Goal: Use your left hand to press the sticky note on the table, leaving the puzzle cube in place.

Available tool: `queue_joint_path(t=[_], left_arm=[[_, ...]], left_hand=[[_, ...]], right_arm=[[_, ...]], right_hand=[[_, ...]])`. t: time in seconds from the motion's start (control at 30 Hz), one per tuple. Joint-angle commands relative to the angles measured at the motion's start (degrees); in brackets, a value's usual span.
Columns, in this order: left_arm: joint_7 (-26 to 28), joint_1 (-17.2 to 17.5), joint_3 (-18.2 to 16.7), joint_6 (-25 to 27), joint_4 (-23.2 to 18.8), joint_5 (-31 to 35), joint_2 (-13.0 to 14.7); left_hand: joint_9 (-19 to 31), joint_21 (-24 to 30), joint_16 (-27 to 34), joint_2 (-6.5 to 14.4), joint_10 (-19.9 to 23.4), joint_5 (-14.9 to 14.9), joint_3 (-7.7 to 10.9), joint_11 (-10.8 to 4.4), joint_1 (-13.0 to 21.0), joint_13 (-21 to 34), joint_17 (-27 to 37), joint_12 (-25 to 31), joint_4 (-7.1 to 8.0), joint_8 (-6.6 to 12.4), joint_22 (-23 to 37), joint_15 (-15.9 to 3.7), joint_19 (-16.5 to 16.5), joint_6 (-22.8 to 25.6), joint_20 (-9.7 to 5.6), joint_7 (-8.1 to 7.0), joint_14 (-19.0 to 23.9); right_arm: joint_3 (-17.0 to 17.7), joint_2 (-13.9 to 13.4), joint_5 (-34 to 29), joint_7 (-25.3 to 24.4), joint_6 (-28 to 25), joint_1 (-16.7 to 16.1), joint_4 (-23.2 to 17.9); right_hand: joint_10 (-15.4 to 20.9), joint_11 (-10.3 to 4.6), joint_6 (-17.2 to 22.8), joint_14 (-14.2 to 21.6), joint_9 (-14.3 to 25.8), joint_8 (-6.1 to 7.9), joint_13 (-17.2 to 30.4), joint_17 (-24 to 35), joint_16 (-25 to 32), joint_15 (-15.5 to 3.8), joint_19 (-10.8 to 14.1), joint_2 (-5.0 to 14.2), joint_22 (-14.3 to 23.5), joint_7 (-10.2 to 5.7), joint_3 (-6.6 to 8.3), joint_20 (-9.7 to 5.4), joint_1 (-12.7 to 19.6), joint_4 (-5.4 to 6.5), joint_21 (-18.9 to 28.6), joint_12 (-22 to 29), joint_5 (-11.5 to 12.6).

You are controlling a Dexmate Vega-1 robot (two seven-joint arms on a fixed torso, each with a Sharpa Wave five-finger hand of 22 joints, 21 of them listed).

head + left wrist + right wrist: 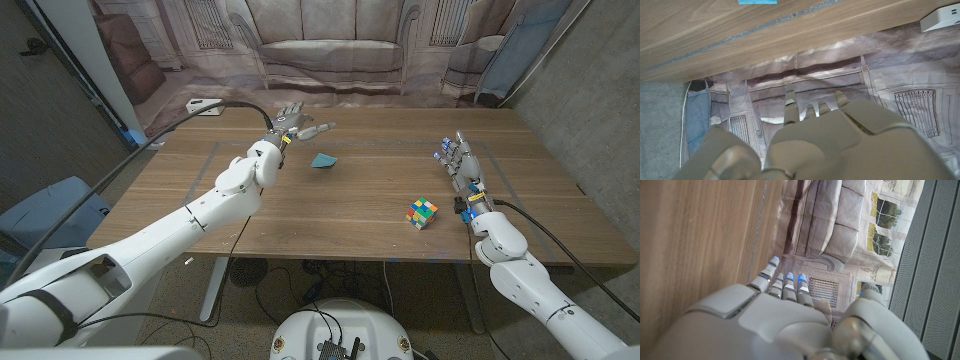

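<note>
A small blue sticky note (323,160) lies on the wooden table (330,215) near its middle, toward the far side. My left hand (296,124) hovers just left of and beyond the note, fingers spread, holding nothing. In the left wrist view the palm of that hand (830,145) shows and a strip of the sticky note (758,2) sits at the picture's edge. The multicoloured puzzle cube (422,212) stands near the front right. My right hand (460,160) is to the right of the cube, fingers apart and empty, also seen as the right hand (775,325).
A white power strip (203,106) lies at the table's far left corner, also seen as the strip (940,20). A printed backdrop of a sofa (330,45) hangs behind the table. A blue chair (50,210) stands at the left.
</note>
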Motion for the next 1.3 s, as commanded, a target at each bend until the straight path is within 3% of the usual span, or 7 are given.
queue_joint_path(t=[0.03, 0.23, 0.67, 1.3], left_arm=[[-6.1, -3.63, 3.63, 2.41, 1.3, 4.97, -0.36], [-8.99, -5.38, 4.82, 2.56, 2.45, 6.92, -0.81], [-14.1, -8.51, 7.25, 1.05, 6.16, 9.37, -2.69], [-16.27, -9.48, 9.25, 0.1, 10.25, 10.6, -5.25]], left_hand=[[0.15, -0.54, 0.41, -0.26, -3.19, 0.58, -0.93, -0.27, -0.54, 0.02, 0.18, 0.31, 0.41, 0.36, 0.21, -0.16, -11.59, 0.8, -1.15, -0.03, -9.6], [0.16, 0.04, 1.15, -0.31, -2.13, 0.88, -1.53, -0.47, -0.59, 0.0, 0.16, 1.13, 0.78, 0.29, 0.23, -0.01, -12.58, 0.62, -0.83, -0.84, -8.46], [0.18, 0.43, 1.15, -0.35, -2.2, 1.13, -2.01, -0.5, -0.49, -0.02, 0.14, 1.27, 1.02, 0.38, 0.25, 0.01, -12.92, 0.86, -1.0, -0.99, -8.5], [0.2, 0.72, 1.09, -0.48, -2.81, 1.43, -2.76, -0.4, -0.44, -0.03, 0.14, 1.24, 1.37, 0.42, 0.32, 0.08, -13.45, 1.03, -1.54, -0.72, -8.83]], right_arm=[[0.16, 0.19, -0.02, -0.14, 0.27, -0.33, 0.05], [0.17, 0.47, -0.02, -0.59, 0.2, -0.43, -0.13], [0.22, 0.79, -0.32, -1.25, 0.34, -0.65, -0.15], [0.73, 0.76, -0.49, -2.04, 0.47, -1.45, -0.98]], right_hand=[[0.19, 0.0, 0.13, 0.24, 0.16, 0.13, 0.2, 0.18, 0.15, 0.3, 0.43, 0.37, 0.1, -0.23, 0.16, -0.01, 0.01, -0.39, -0.11, 0.08, 0.34], [0.22, 0.0, 0.16, 0.31, 0.16, 0.13, 0.19, 0.14, 0.18, 0.36, 0.45, 0.44, 0.11, -0.25, 0.15, 0.0, -0.02, -0.41, -0.22, 0.07, 0.35], [0.25, 0.02, 0.17, 0.32, 0.16, 0.11, 0.17, 0.07, 0.19, 0.35, 0.52, 0.49, 0.11, -0.22, 0.1, 0.03, -0.09, -0.49, -0.44, 0.05, 0.34], [0.29, -0.01, 0.3, 0.27, 0.16, 0.12, 0.15, -0.01, 0.17, 0.44, 0.59, 0.58, 0.12, -0.27, -0.03, 0.09, -0.29, -0.56, -0.8, 0.02, 0.33]])
